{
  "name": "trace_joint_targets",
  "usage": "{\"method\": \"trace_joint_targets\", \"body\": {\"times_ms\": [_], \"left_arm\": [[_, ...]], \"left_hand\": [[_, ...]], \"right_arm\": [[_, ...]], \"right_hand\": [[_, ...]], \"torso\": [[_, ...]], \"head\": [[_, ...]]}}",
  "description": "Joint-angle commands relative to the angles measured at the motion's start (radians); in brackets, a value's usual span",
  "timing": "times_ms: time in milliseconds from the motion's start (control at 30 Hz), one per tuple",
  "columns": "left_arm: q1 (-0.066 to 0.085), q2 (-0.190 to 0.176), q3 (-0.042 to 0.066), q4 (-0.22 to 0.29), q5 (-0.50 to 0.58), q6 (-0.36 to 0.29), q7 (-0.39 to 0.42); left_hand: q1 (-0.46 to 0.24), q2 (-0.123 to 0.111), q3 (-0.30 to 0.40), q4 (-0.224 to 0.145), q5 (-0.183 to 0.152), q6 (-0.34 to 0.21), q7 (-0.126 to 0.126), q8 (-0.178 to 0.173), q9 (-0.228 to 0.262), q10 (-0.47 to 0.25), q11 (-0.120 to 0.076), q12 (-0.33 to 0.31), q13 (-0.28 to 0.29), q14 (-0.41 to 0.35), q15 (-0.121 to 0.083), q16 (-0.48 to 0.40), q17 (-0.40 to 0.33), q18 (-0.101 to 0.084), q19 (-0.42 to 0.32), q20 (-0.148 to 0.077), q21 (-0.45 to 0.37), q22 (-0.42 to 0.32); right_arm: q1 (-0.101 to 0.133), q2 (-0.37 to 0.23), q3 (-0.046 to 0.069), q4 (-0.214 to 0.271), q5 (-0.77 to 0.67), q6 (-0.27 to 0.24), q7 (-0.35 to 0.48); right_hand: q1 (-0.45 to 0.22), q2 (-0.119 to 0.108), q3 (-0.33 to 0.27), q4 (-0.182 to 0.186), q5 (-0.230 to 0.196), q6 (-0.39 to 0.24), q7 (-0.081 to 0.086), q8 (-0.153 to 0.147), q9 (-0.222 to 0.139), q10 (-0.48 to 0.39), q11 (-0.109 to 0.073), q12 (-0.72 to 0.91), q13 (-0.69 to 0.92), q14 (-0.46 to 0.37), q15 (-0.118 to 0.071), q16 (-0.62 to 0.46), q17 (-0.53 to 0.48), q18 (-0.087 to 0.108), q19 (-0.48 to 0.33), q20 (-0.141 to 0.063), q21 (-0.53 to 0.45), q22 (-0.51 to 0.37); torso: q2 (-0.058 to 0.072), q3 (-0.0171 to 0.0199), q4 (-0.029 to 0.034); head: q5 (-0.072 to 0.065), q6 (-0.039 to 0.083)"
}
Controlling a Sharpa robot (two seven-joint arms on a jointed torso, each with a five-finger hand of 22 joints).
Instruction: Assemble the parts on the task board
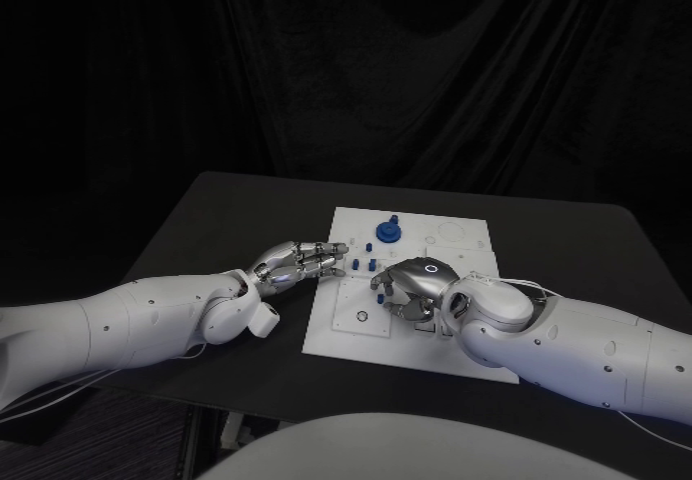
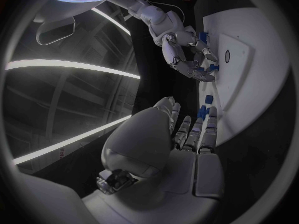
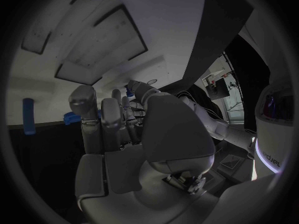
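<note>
From my head camera, the white task board (image 1: 433,240) lies in the middle of the black bench (image 1: 202,220). My left hand (image 1: 299,263) reaches flat over the board's left edge, fingers stretched out and slightly apart, holding nothing. My right hand (image 1: 411,290) curls knuckles-up over the board's near half; whether it grips anything I cannot tell. A large blue part (image 1: 388,231) stands near the board's far edge, and small blue parts (image 1: 362,264) stand between my two hands. From my left wrist, my fingertips (image 2: 211,115) lie at the board's edge beside a small blue part (image 2: 208,99). From my right wrist, my fingers (image 3: 84,109) rise beside a blue peg (image 3: 29,115).
</note>
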Motion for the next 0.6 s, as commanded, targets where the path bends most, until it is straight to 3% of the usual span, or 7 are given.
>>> {"method": "trace_joint_targets", "body": {"times_ms": [33, 267, 367, 433, 467, 500, 600], "left_arm": [[-0.002, -0.003, 0.001, 0.005, 0.008, 0.003, 0.122], [-0.002, -0.013, 0.001, 0.015, 0.008, -0.013, 0.139], [-0.002, -0.020, 0.001, 0.022, 0.008, -0.032, 0.160], [-0.002, -0.023, 0.001, 0.025, 0.008, -0.045, 0.175], [-0.002, -0.024, 0.001, 0.027, 0.008, -0.054, 0.185], [-0.002, -0.025, 0.001, 0.029, 0.008, -0.061, 0.193], [-0.002, -0.029, 0.001, 0.034, 0.008, -0.079, 0.214]], "left_hand": [[-0.002, 0.004, 0.005, -0.001, 0.006, 0.000, 0.002, -0.002, -0.001, -0.007, -0.003, -0.002, -0.001, -0.011, 0.000, -0.001, -0.001, 0.021, -0.002, 0.001, -0.003, -0.001], [-0.016, -0.007, 0.020, 0.001, 0.003, 0.006, 0.005, 0.000, 0.000, -0.008, 0.003, 0.002, 0.000, -0.024, -0.013, -0.003, -0.006, 0.022, -0.017, -0.009, -0.011, -0.010], [-0.041, -0.023, 0.027, 0.019, -0.002, 0.026, 0.008, 0.003, 0.004, -0.007, 0.010, 0.007, -0.001, -0.067, -0.040, -0.011, -0.020, 0.020, -0.069, -0.040, -0.020, -0.044], [-0.051, -0.029, 0.025, 0.033, -0.005, 0.034, 0.010, 0.004, 0.005, -0.015, 0.007, -0.005, -0.004, -0.092, -0.050, -0.015, -0.029, 0.013, -0.100, -0.056, -0.023, -0.070], [-0.066, -0.036, 0.017, 0.060, -0.011, 0.030, 0.016, 0.002, 0.001, -0.028, -0.003, -0.029, -0.010, -0.130, -0.063, -0.021, -0.045, 0.001, -0.155, -0.085, -0.028, -0.130], [-0.067, -0.040, 0.013, 0.069, -0.012, 0.027, 0.017, 0.001, -0.002, -0.032, -0.004, -0.036, -0.011, -0.138, -0.067, -0.022, -0.049, -0.005, -0.167, -0.092, -0.029, -0.144], [-0.093, -0.048, -0.015, 0.118, -0.015, -0.075, 0.021, -0.013, -0.038, -0.053, -0.032, -0.067, -0.015, -0.191, -0.095, -0.034, -0.070, -0.013, -0.233, -0.125, -0.042, -0.237]], "right_arm": [[0.020, -0.020, 0.004, 0.023, -0.003, -0.064, -0.014], [0.093, -0.114, 0.006, 0.115, -0.003, -0.094, -0.023], [0.134, -0.179, 0.006, 0.164, 0.006, -0.089, -0.031], [0.147, -0.208, 0.006, 0.181, 0.014, -0.081, -0.036], [0.153, -0.225, 0.006, 0.187, 0.019, -0.076, -0.040], [0.156, -0.236, 0.006, 0.190, 0.022, -0.071, -0.043], [0.163, -0.260, 0.004, 0.188, 0.031, -0.056, -0.050]], "right_hand": [[0.002, -0.012, -0.014, 0.003, -0.007, 0.009, 0.001, 0.000, -0.016, -0.028, 0.005, -0.008, -0.001, -0.009, 0.003, -0.003, -0.003, 0.009, -0.008, 0.001, -0.007, 0.104], [-0.004, -0.011, -0.069, 0.020, -0.057, 0.005, 0.002, -0.002, -0.073, -0.133, 0.026, -0.097, -0.079, 0.001, 0.011, 0.013, 0.004, 0.004, 0.010, 0.009, 0.012, 0.110], [-0.004, -0.002, -0.108, 0.035, -0.080, 0.012, 0.006, 0.003, -0.112, -0.125, 0.033, -0.150, -0.154, 0.013, 0.013, 0.025, 0.012, 0.001, 0.027, 0.013, 0.034, 0.117], [-0.004, 0.002, -0.127, 0.046, -0.092, 0.018, 0.005, 0.004, -0.128, -0.119, 0.034, -0.168, -0.187, 0.015, 0.012, 0.027, 0.012, 0.000, 0.030, 0.012, 0.035, 0.117], [-0.004, 0.003, -0.132, 0.049, -0.094, 0.020, 0.005, 0.004, -0.132, -0.115, 0.034, -0.171, -0.194, 0.016, 0.012, 0.028, 0.014, 0.000, 0.032, 0.012, 0.038, 0.118], [-0.004, 0.003, -0.133, 0.050, -0.094, 0.020, 0.005, 0.004, -0.133, -0.114, 0.034, -0.171, -0.196, 0.016, 0.012, 0.029, 0.014, 0.000, 0.032, 0.012, 0.038, 0.118], [-0.005, 0.005, -0.141, 0.055, -0.097, 0.022, 0.004, 0.004, -0.140, -0.107, 0.034, -0.175, -0.209, 0.016, 0.012, 0.029, 0.013, -0.001, 0.033, 0.012, 0.037, 0.118]], "torso": [[0.000, -0.0002, 0.0002], [0.000, 0.0000, 0.0003], [-0.003, -0.0003, -0.0013], [-0.003, -0.0004, -0.0013], [-0.003, -0.0004, -0.0009], [-0.003, -0.0004, -0.0010], [-0.003, -0.0006, -0.0008]], "head": [[-0.002, 0.000], [0.004, 0.000], [0.008, 0.000], [0.007, 0.000], [0.006, 0.000], [0.004, 0.000], [0.001, 0.000]]}}
